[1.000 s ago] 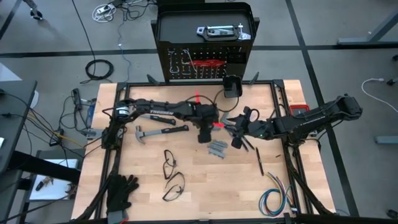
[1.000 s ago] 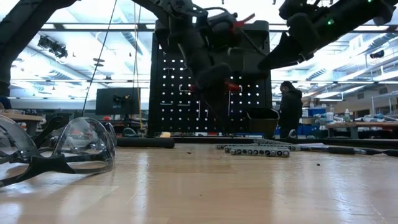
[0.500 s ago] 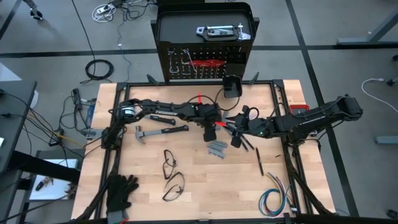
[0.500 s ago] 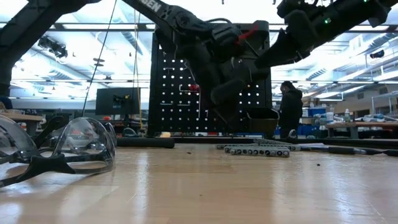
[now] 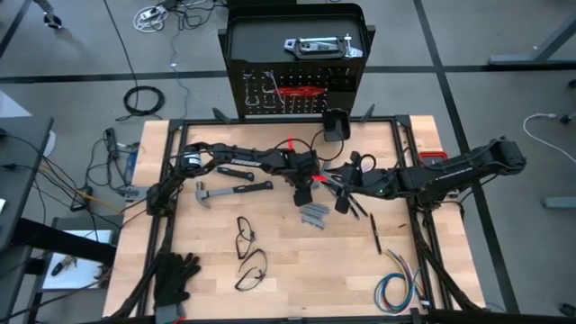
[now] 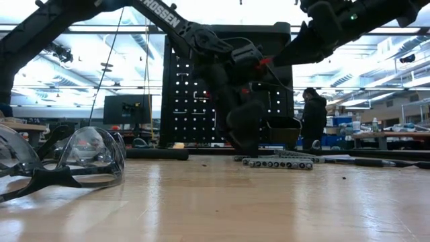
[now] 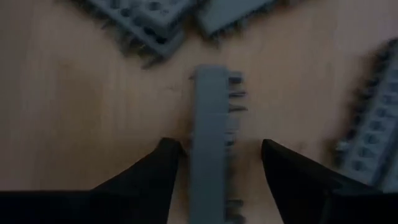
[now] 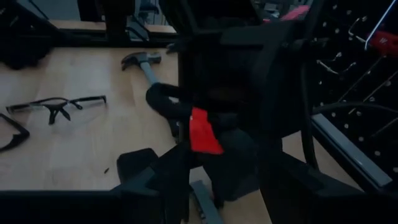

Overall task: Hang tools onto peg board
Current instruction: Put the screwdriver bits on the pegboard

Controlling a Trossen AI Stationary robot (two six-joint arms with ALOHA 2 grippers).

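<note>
Several grey metal pieces lie mid-table, seen as a low row in the low view. My left gripper points steeply down just above them. It is open, and its fingers stand on either side of one grey pinned strip without touching it. My right gripper hovers open, clear of the table, just right of the left one, holding nothing. A black-handled hammer lies flat on the table's left part. The peg board stands upright beyond the far edge, with hooks and a red-handled tool on it.
Two pairs of safety glasses lie toward the near edge. Black gloves are at the near left and a coloured wire bundle at the near right. A small black bin sits at the far edge; a person stands behind.
My left gripper has come down toward the grey metal pieces and shifted a little toward the table's right edge, ending low over one strip. The pieces have stayed where they lay.
</note>
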